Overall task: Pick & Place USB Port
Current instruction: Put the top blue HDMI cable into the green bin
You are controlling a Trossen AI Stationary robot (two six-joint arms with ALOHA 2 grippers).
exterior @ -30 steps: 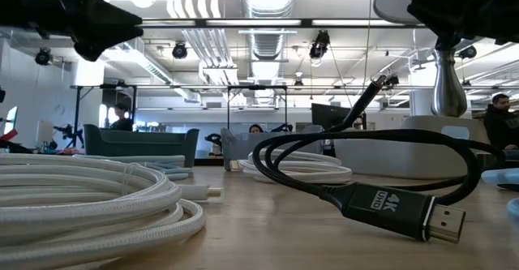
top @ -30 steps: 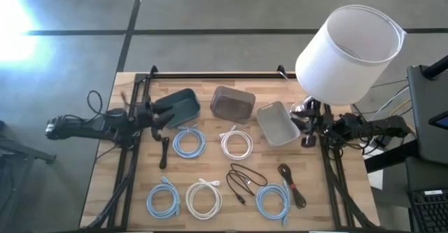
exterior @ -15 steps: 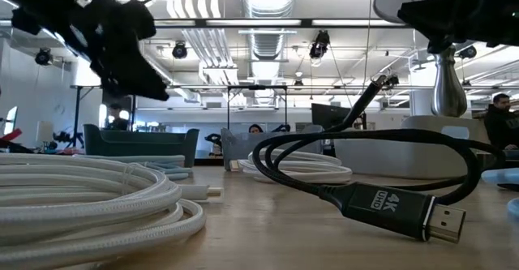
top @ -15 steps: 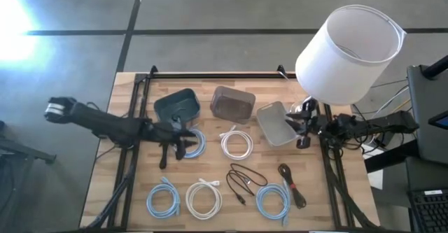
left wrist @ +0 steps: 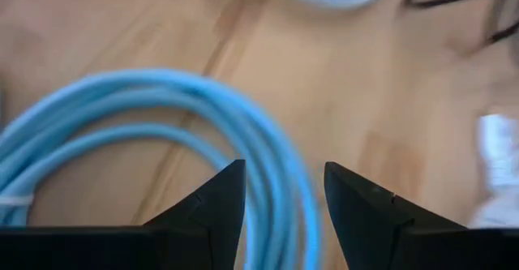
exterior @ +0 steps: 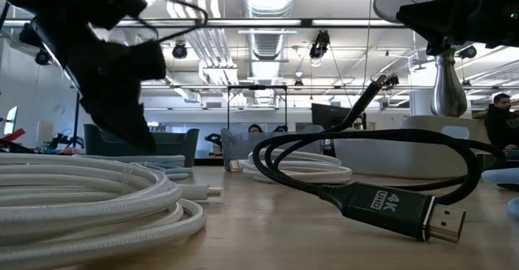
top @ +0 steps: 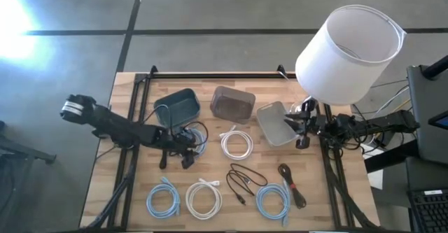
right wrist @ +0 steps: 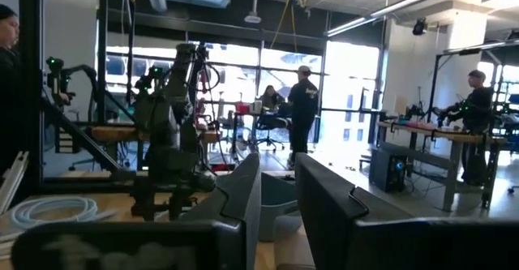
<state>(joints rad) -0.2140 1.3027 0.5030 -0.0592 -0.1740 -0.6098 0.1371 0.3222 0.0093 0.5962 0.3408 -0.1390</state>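
Several coiled cables lie flat on the wooden table (top: 133, 191). My left gripper (top: 187, 152) (left wrist: 284, 189) is open and hovers over the light blue coil (top: 189, 142) (left wrist: 162, 132) near the dark teal bin (top: 177, 107); its fingers stand on either side of the coil's strands, and I see no touch. In the low view it is the dark shape (exterior: 105, 67) on the left. My right gripper (top: 299, 129) (right wrist: 278, 197) waits beside the grey bin (top: 275, 123), open by a narrow gap.
A brown bin (top: 232, 103) sits between the teal and grey ones. A white coil (top: 236, 145), black cables (top: 245, 180) (top: 292, 184) and three more coils (top: 162, 198) (top: 203, 199) (top: 271, 201) fill the near half. A white-shaded lamp (top: 350, 44) stands over the far right corner.
My left gripper has swung from beside the teal bin toward the table's near edge and right, coming down over the light blue coil. My right gripper has edged slightly toward the grey bin. The cables have stayed where they were.
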